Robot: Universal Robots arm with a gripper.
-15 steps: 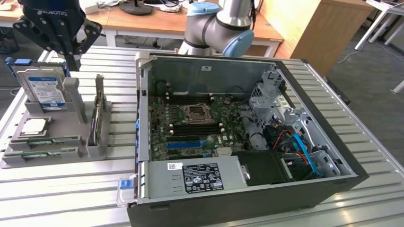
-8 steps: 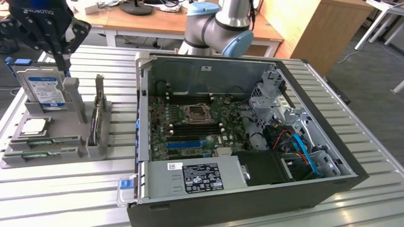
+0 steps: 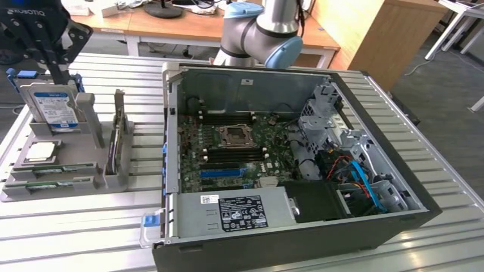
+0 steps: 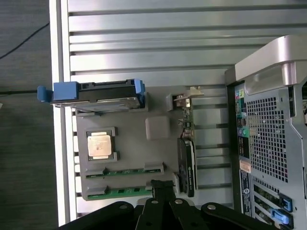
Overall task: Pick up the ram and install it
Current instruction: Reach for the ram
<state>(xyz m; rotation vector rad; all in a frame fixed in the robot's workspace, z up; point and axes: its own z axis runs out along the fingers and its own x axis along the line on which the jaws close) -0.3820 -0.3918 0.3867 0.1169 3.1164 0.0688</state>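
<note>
So the fingers [image 4: 162, 185] are pinched together, empty, and the ram [image 4: 127, 192] stands upright in the gray tray [image 4: 129, 153] below them, lengthwise along its edge.

Exterior view: high, oblique, over computer case [image 3: 302, 252]. Wrist view: straight down. Shared: parts holder [image 3: 117, 180], case edge.

The ram [image 4: 120, 193] is green, its holder [image 4: 129, 127] grey, the computer case [image 3: 302, 249] black.
</note>
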